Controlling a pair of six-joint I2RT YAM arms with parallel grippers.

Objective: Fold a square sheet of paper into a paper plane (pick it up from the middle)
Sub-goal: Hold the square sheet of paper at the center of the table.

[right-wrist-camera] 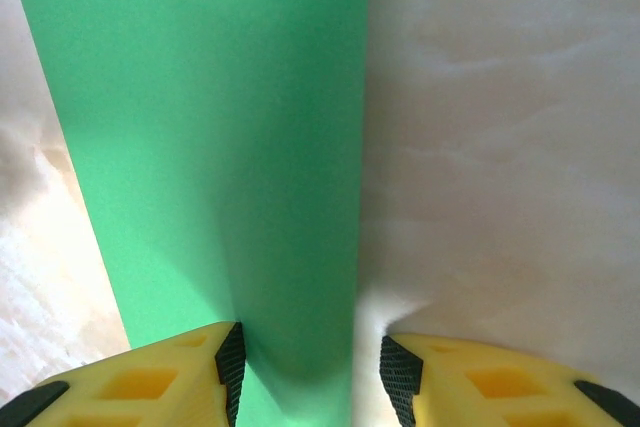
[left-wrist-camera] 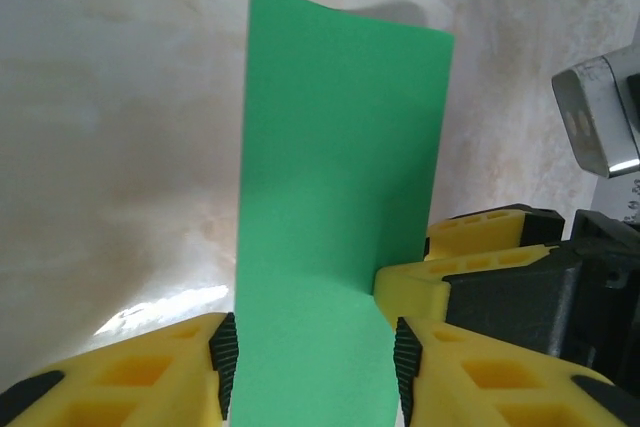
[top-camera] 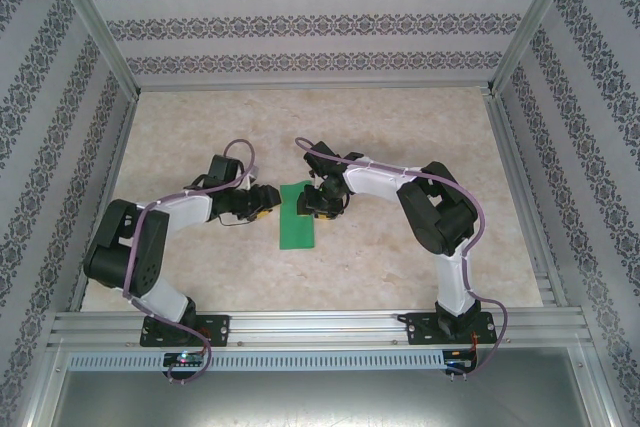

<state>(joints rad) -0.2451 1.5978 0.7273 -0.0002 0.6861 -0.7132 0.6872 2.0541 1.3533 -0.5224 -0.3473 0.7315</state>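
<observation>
From above, a green sheet of paper (top-camera: 297, 225) lies on the tabletop (top-camera: 420, 137), with the left fingers (top-camera: 263, 207) and right fingers (top-camera: 322, 209) by its left and right edges. Left wrist: fingers apart, paper filling the gap; whether they grip it cannot be told. Right wrist: fingers apart over the sheet's edge. Creasing likely wants slow, even pressure.

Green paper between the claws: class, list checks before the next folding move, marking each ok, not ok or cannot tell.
1. Position of green paper between both arms: ok.
2. Paper sits between the pads of left claw: ok.
3. Firm grip by left claw: cannot tell.
4. Paper pinched by right claw: not ok, gap beside one pad.
5. Claws clear of each other: cannot tell.
</observation>
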